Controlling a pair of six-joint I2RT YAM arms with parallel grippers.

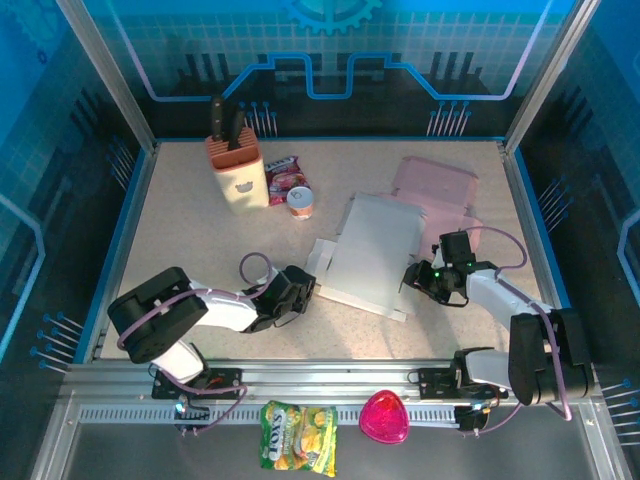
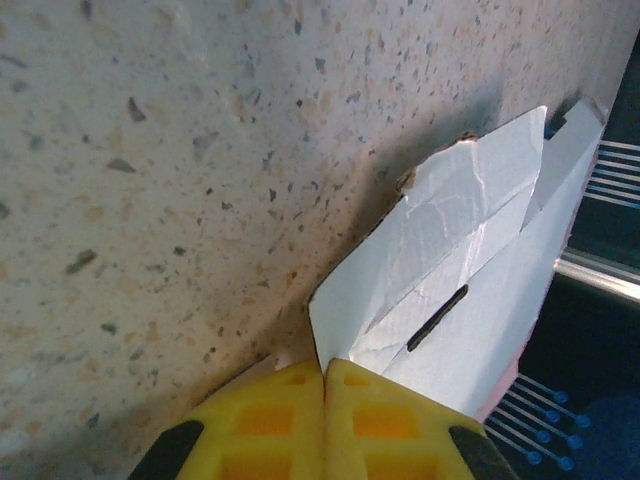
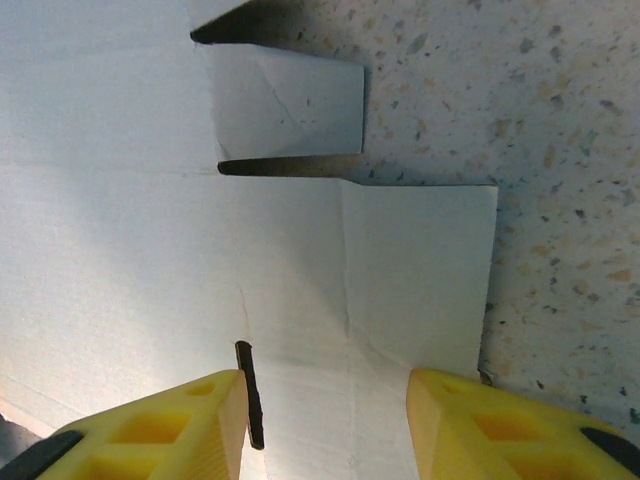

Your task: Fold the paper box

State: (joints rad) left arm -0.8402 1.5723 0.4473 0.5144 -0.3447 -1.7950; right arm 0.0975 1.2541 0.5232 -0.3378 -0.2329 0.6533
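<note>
The white paper box (image 1: pixel 370 250) lies unfolded and flat in the middle of the table. My left gripper (image 1: pixel 302 287) is at its left flap. In the left wrist view the yellow fingers (image 2: pixel 270 420) are pressed together, and the corner of the white flap (image 2: pixel 440 270) runs into the seam between them, lifted off the table. My right gripper (image 1: pixel 413 277) is at the box's right edge. In the right wrist view its fingers (image 3: pixel 470 425) stand apart over a creased panel (image 3: pixel 400 270) beside a dark slot (image 3: pixel 248 395), with nothing pinched between them.
A knife block (image 1: pixel 237 170), a snack packet (image 1: pixel 283 175) and a small cup (image 1: pixel 300 203) stand at the back left. A pink box (image 1: pixel 435 190) lies behind the white sheet. A chips bag (image 1: pixel 298 435) and a pink heart-shaped dish (image 1: pixel 384 418) sit on the front rail.
</note>
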